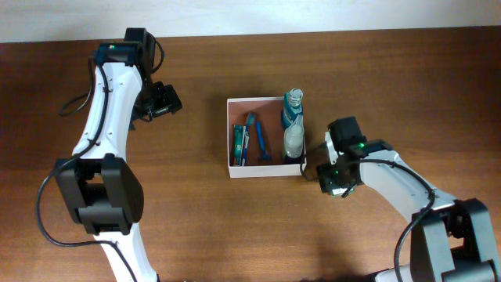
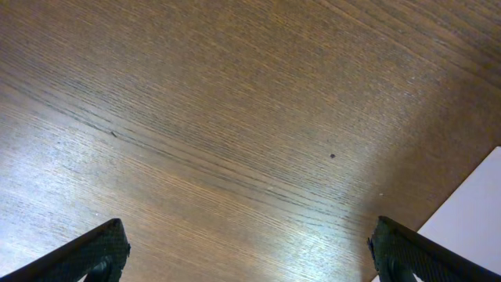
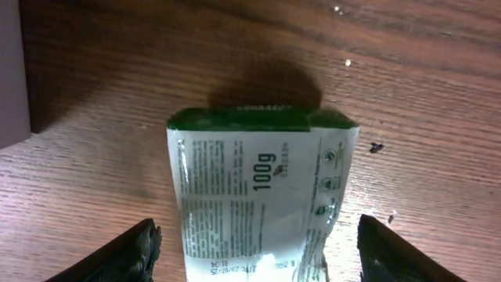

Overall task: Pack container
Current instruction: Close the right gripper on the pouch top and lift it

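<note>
The container [image 1: 262, 170], a square white-walled box with a reddish-brown inside, sits mid-table. It holds a teal tube [image 1: 239, 143], a blue razor [image 1: 258, 137] and a clear bottle with a teal label [image 1: 293, 121]. My right gripper [image 1: 330, 177] is just right of the container, low over the table. In the right wrist view it [image 3: 254, 247] is open, its fingers either side of a white packet with a green edge marked "100g" [image 3: 258, 180], which lies flat on the wood. My left gripper [image 1: 162, 102] is open and empty, left of the container, and also shows in the left wrist view [image 2: 246, 247].
The wooden table [image 1: 188, 219] ends at a pale wall at the back. A white corner [image 2: 473, 215] shows at the lower right of the left wrist view. The container's wall [image 3: 12, 70] is at the left edge of the right wrist view.
</note>
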